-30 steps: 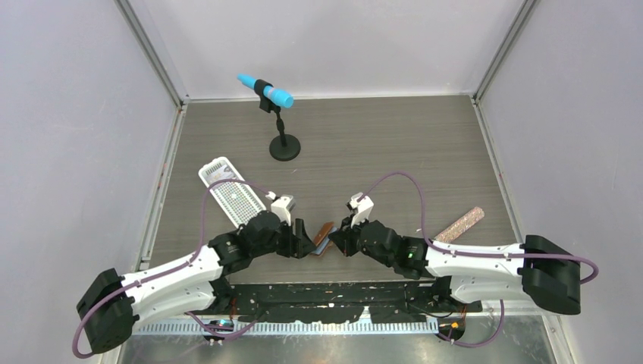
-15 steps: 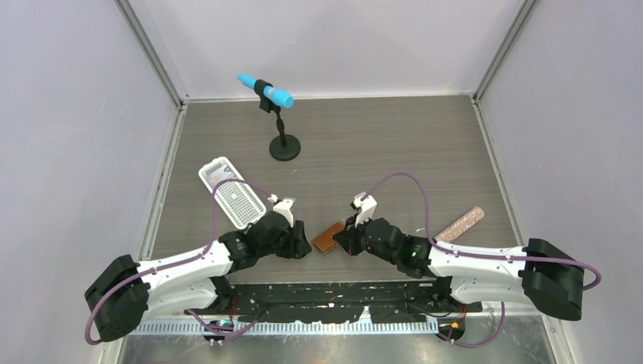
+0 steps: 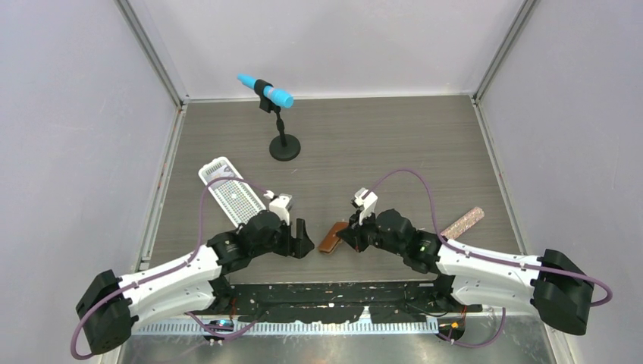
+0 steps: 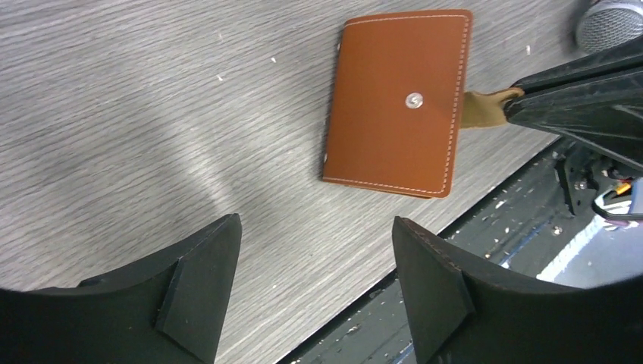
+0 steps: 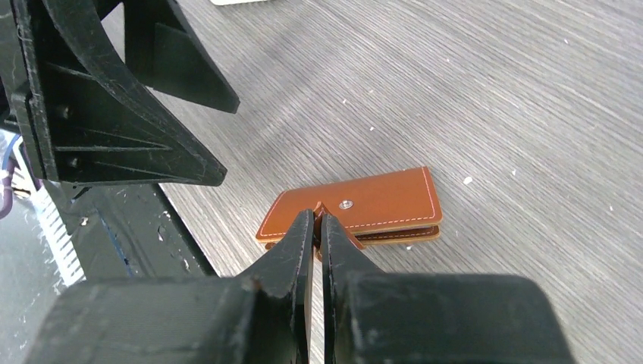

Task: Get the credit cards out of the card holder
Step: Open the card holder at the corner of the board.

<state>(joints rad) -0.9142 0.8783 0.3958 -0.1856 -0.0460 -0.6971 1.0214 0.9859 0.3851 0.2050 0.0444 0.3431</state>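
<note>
The tan-brown card holder (image 3: 330,237) is held folded shut above the table near the front edge, its snap stud facing up (image 4: 396,102) (image 5: 371,203). My right gripper (image 3: 349,233) (image 5: 318,215) is shut on the holder's snap tab (image 4: 485,108), which sticks out from its side. Just left of the holder, my left gripper (image 3: 302,238) (image 4: 315,227) is open with nothing between its fingers. The credit cards are hidden.
A white perforated tray (image 3: 231,193) lies at the left behind my left arm. A blue microphone (image 3: 265,90) on a black stand is at the back. A glittery pink stick (image 3: 463,223) lies at the right. The black table edge (image 4: 485,227) runs close by.
The holder, earlier propped open between both grippers with its blue inside showing, is now held folded shut. My left gripper has let go and opened wider. The right gripper still pinches the tab.
</note>
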